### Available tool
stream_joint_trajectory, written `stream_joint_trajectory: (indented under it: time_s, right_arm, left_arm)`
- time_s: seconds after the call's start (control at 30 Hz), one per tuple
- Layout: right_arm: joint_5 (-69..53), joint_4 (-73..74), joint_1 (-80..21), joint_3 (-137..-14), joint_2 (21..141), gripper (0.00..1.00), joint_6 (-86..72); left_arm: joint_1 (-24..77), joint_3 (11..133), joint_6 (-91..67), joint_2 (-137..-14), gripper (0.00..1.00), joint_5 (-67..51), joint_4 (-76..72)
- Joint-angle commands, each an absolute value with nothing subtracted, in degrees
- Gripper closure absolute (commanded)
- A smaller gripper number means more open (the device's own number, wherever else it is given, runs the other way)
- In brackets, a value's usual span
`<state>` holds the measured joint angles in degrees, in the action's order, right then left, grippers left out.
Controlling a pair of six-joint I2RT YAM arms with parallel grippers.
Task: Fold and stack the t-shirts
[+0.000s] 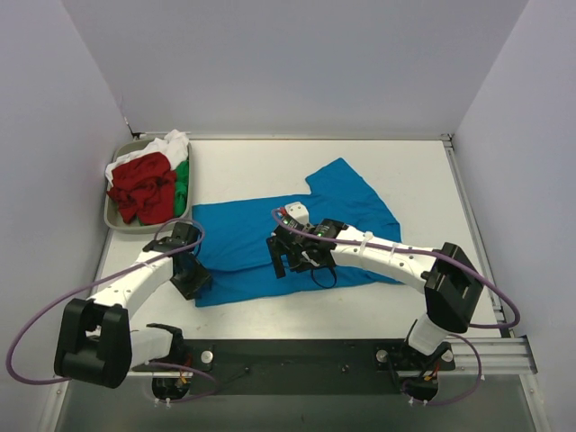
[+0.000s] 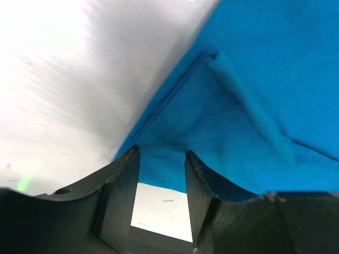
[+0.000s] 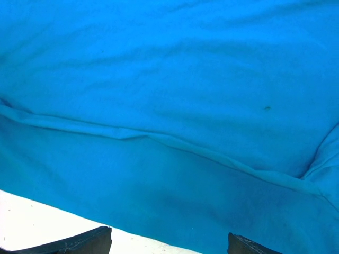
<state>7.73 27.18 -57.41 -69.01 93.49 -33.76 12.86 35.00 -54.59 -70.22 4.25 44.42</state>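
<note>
A large bright blue t-shirt point(image 1: 261, 234) lies spread on the white table, one sleeve pointing to the back right. My left gripper point(image 1: 192, 281) sits at the shirt's near left corner. In the left wrist view its jaws point(image 2: 161, 153) stand partly apart, the blue cloth point(image 2: 254, 69) reaching their tips and lying beneath the right finger point(image 2: 212, 180), with bare table in the gap. My right gripper point(image 1: 290, 263) hovers over the shirt's near hem, jaws wide open point(image 3: 169, 241) above the wrinkled cloth point(image 3: 169, 79). Red point(image 1: 144, 184), white point(image 1: 166, 144) and green point(image 1: 183, 184) t-shirts are bunched in a tray.
The grey tray point(image 1: 115, 219) holding the bunched shirts stands at the back left, against the left wall. Pale walls close in the table on three sides. A metal rail point(image 1: 468, 211) runs along the right edge, and a black base plate point(image 1: 297, 355) lies between the arm bases.
</note>
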Motion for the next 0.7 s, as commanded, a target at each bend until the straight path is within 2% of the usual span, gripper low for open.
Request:
stream_joint_trajectory:
  time_s: [0.0,0.37,0.6,0.63,0.67]
  right_arm:
    - [9.1,28.0,-57.5,-68.4,91.7,0.10,-32.9]
    - [8.8,28.0,-56.3,-70.0,94.5,0.09,-32.3]
    - [6.6,27.0,-54.9,-73.7,101.4,0.08,-32.1]
    - [6.2,27.0,-54.8,-74.3,103.0,0.08,-32.1]
    - [6.1,27.0,-54.8,-74.9,103.6,0.08,-32.0]
  left_arm:
    - [11.5,34.0,-56.7,-66.4,0.50,8.3,49.0]
    - [10.5,36.7,-54.8,-65.0,0.45,5.0,49.3]
    - [10.5,41.6,-52.2,-60.2,0.26,2.1,50.6]
    - [10.5,42.3,-51.9,-59.2,0.13,2.2,51.0]
    - [10.5,42.9,-51.7,-58.7,0.13,2.0,51.4]
